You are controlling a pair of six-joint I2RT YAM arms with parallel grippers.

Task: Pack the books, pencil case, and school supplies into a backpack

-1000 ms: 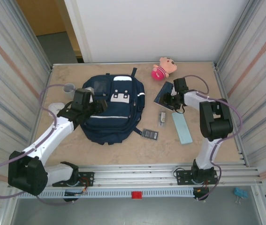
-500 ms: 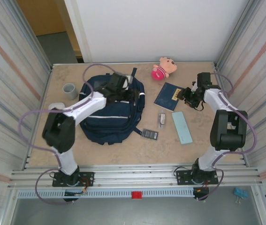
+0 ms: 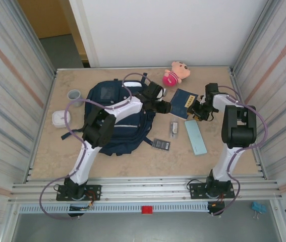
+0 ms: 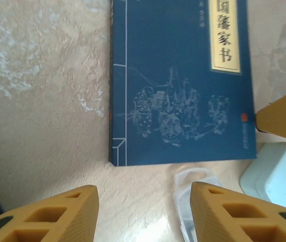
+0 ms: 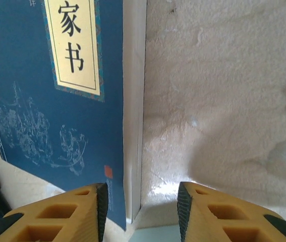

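Booklet: thin dark blue paper booklet [image 4: 178,85], flat on the desk, with a cream title strip at upper right, a pale line drawing of figures mid-cover and a small red seal by the lower right corner.
Desk: beige marbled surface [image 4: 42,101].
Left gripper [image 4: 144,190]: two yellow-orange ribbed plastic fingers [image 4: 52,217], spread wide, tips near the booklet's lower edge.
Clear item: small slim clear-grey oblong item [image 4: 193,194], just below the booklet (partly hidden by the right-hand finger).
Pencil case: pale teal rectangular case [image 4: 279,176], one corner at lower right.
Third finger: another yellow-orange finger [image 4: 282,118] at the right edge, by the booklet's corner.
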